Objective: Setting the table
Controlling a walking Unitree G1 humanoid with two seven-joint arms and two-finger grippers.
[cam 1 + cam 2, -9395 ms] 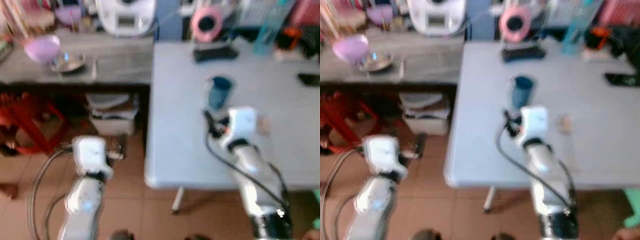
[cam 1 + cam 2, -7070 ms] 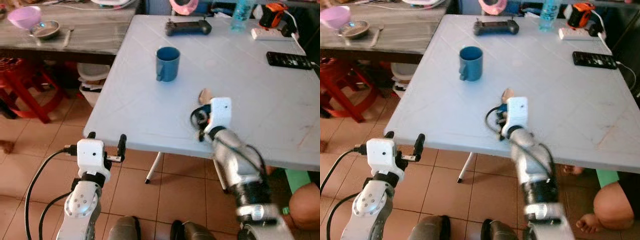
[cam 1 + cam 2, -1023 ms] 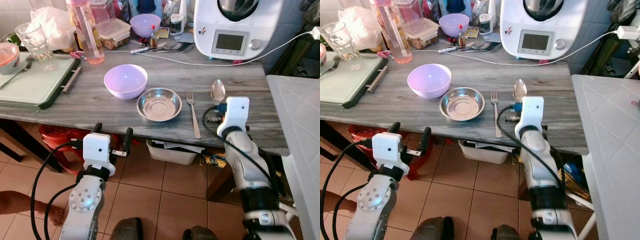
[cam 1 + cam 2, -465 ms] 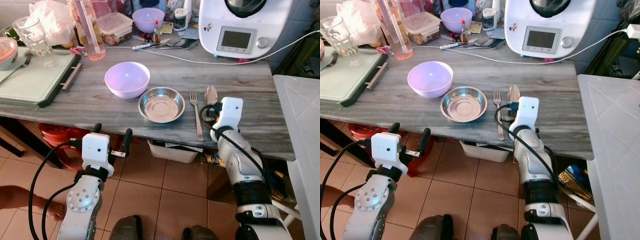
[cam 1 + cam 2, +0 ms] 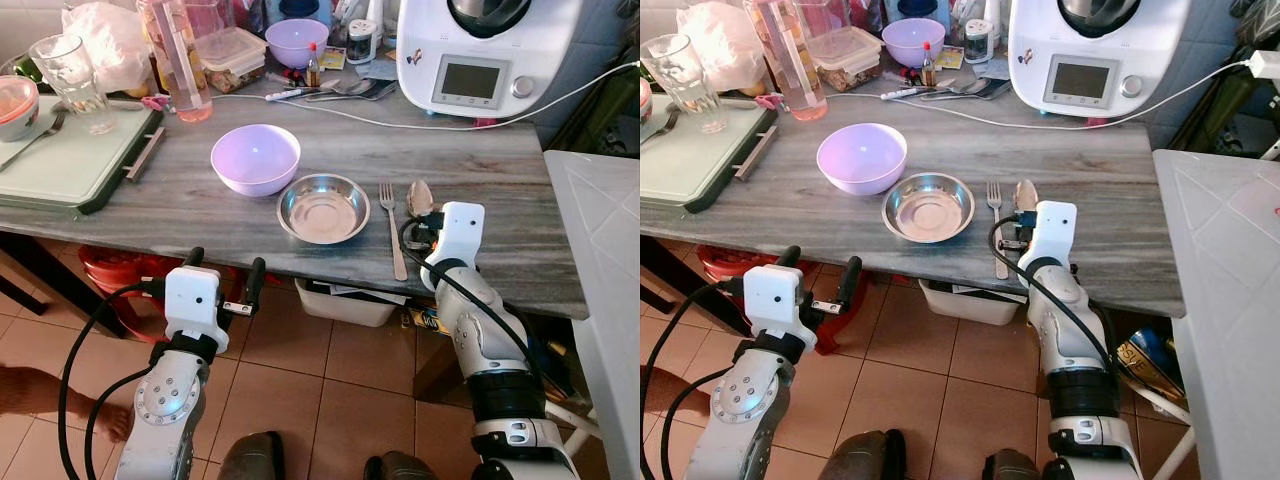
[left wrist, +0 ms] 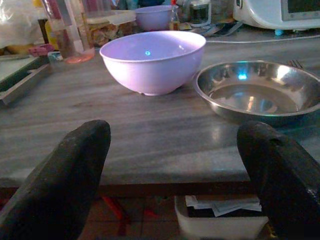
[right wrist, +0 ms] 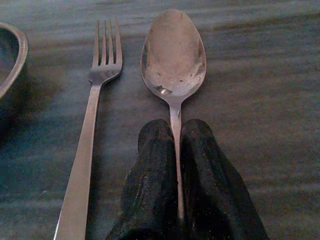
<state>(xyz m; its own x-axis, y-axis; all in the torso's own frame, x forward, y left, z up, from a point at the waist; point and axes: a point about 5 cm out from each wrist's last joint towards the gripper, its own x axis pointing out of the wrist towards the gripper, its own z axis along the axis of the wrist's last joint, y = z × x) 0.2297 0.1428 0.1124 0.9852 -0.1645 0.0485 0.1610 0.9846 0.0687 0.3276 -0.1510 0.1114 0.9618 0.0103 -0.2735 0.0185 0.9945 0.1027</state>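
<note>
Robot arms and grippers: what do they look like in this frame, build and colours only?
Both arms are silver metal tubes ending in white boxy wrist housings. The left gripper has two long black fingers with rounded tips; the right gripper has the same black, rough-textured fingers. Black cables loop from each wrist housing back along the forearm.

Silver arms, white wrist housings, black cables, black claw fingers.

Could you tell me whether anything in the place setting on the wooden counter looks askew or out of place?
Nothing stands out. The fork and spoon lie side by side, roughly parallel, right of the steel dish, with the lilac bowl upright beside it. The right hand is shut on the spoon's handle.
</note>
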